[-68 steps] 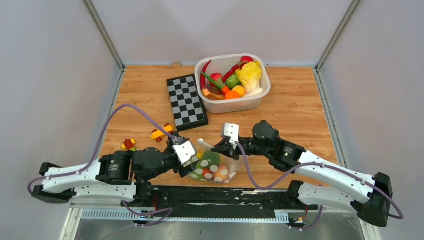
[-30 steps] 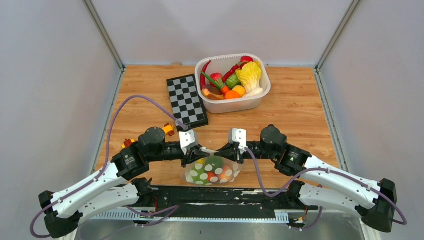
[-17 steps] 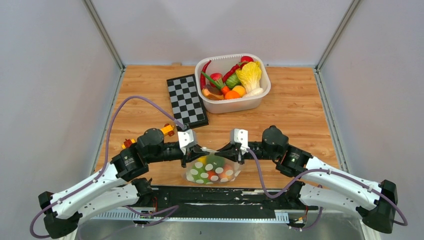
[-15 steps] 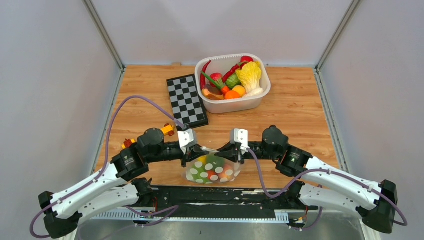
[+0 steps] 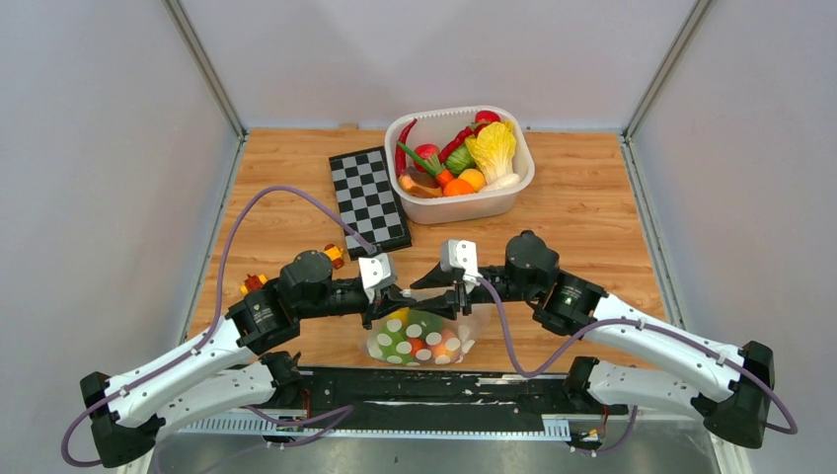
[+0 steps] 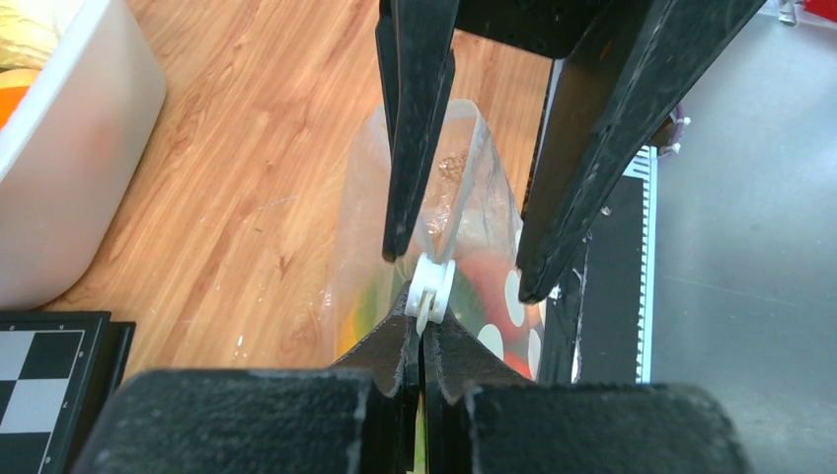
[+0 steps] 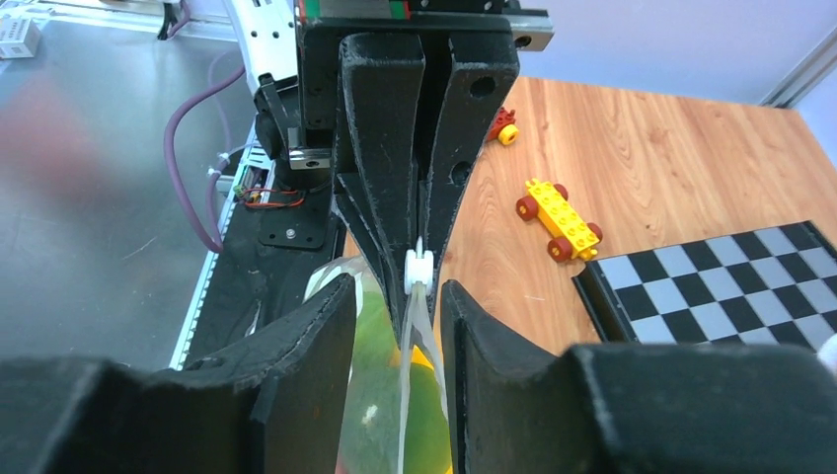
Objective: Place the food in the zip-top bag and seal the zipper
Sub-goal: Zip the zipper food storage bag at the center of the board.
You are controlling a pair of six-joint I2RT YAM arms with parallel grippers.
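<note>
Zip-top bag (image 5: 419, 336) of clear dotted soft plastic, glossy toy food (image 7: 375, 415) inside, sits at six o'clock. Our left gripper (image 6: 422, 314) pinches its whitish zipper strip (image 6: 431, 286) tightly. Our right gripper (image 7: 398, 291) has just let go, jaws half apart astride it, so we judge sealing unfinished.

Your top view looks down on the zip-top bag (image 5: 419, 336) from high above; your wrist views sit close at its zipper (image 6: 431, 288), facing each other; all share the bag.
</note>
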